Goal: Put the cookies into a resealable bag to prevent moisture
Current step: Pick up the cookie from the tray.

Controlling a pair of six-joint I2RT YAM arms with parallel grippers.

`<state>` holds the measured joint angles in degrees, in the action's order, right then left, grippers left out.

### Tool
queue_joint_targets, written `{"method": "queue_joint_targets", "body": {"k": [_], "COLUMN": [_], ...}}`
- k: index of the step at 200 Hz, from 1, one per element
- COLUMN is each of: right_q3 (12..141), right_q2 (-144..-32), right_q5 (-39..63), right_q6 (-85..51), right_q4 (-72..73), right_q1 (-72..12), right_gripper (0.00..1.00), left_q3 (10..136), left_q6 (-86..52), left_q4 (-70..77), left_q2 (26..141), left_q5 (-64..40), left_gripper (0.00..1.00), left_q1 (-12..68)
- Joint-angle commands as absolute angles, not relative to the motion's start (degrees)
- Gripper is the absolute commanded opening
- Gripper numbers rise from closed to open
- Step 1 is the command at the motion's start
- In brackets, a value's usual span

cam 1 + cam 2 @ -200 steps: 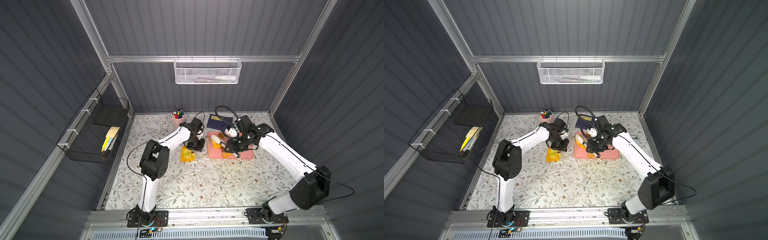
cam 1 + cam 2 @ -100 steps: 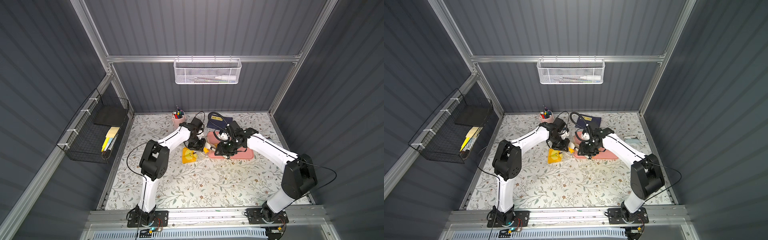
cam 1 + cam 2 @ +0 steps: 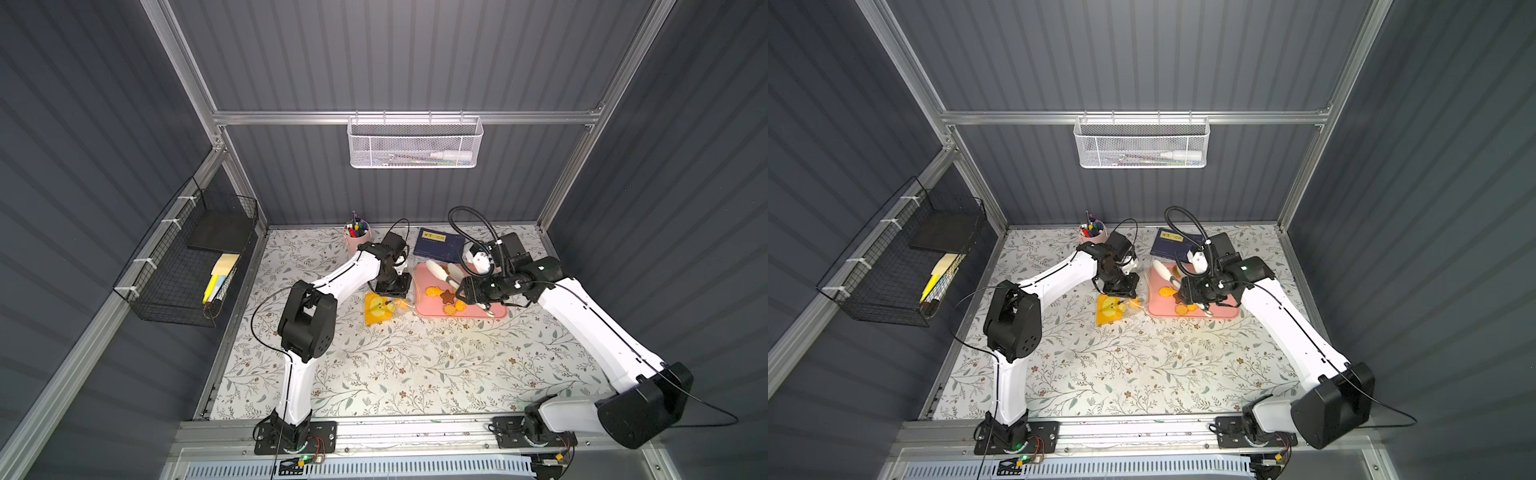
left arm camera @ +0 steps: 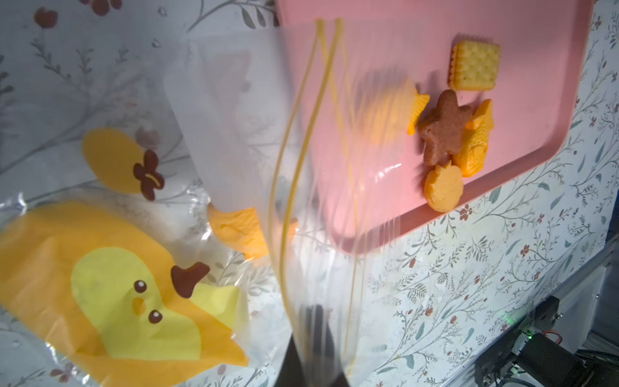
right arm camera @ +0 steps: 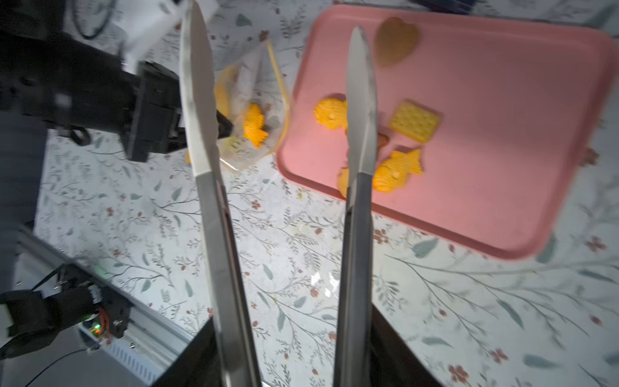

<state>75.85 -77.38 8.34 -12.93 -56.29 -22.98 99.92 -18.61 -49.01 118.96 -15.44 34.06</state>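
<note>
On the left wall, a black wire basket [image 3: 187, 266] holds yellow paper pads and a dark flat slab. A pink cup [image 3: 356, 240] packed with pens stands at the rear edge of the tabletop [image 3: 374, 374]. High on the back wall, a white mesh basket [image 3: 415, 145] carries a white tube. The resealable bag [image 4: 231, 140] lies on the tabletop behind centre, just beside the left edge of the pink tray [image 3: 496, 311], and one orange fish-shaped cookie [image 4: 239, 231] sits inside it. The left gripper [image 3: 391, 288] is clenched on the bag's rim and holds the mouth raised, its two yellow zip strips parted. The bag is clear crinkled film with a frosted white panel and an orange patch printed with a yellow chick face. The other cookies [image 4: 443, 130] lie on the tray. A brown star touches two orange fish, a round orange one sits at the front edge, and a pale waffle square lies close by. A brown heart [image 5: 397, 40] lies apart toward the rear edge. The right gripper [image 3: 471, 291] grasps metal tongs [image 5: 360, 117]. The tong arms are spread with nothing between them, and their tips hang over the tray's left half. A navy book [image 3: 438, 246] lies at the rear edge behind the tray. In both top views the right arm covers part of the tray.
</note>
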Motion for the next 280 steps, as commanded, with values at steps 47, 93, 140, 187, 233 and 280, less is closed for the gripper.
{"method": "queue_joint_targets", "body": {"k": [47,93,140,187,233,280], "right_q3": [73.15,75.7,75.72,75.53,74.73,76.81], "right_q2": [-86.24,-92.77,-91.72,-90.77,-95.27,-92.05], "right_q5": [-6.51,-11.18,-15.97,-8.74,-7.35,-5.91], "right_q6": [-13.18,-10.51,-10.19,-9.07,-9.48,-9.98], "right_q4": [-63.92,-67.96,-70.68,-66.5,-65.6,-66.13], "right_q1": [-23.51,-23.64,-22.31,-22.32,-22.48,-22.76], "right_gripper": [0.6,0.6,0.6,0.61,0.55,0.36], "left_q3": [100.59,100.17,100.1,99.85,99.05,100.09], "left_q6": [-18.81,-18.72,-18.64,-18.37,-18.37,-18.19], "left_q4": [-50.38,-49.75,-49.09,-49.23,-49.39,-49.65], "left_q2": [119.59,119.59,119.97,119.76,119.27,120.29], "left_q5": [-14.2,-14.56,-14.54,-14.67,-14.53,-14.47], "left_gripper": [0.0,0.0,0.0,0.0,0.0,0.0], "left_q1": [33.84,33.85,33.84,33.84,33.84,33.84]}}
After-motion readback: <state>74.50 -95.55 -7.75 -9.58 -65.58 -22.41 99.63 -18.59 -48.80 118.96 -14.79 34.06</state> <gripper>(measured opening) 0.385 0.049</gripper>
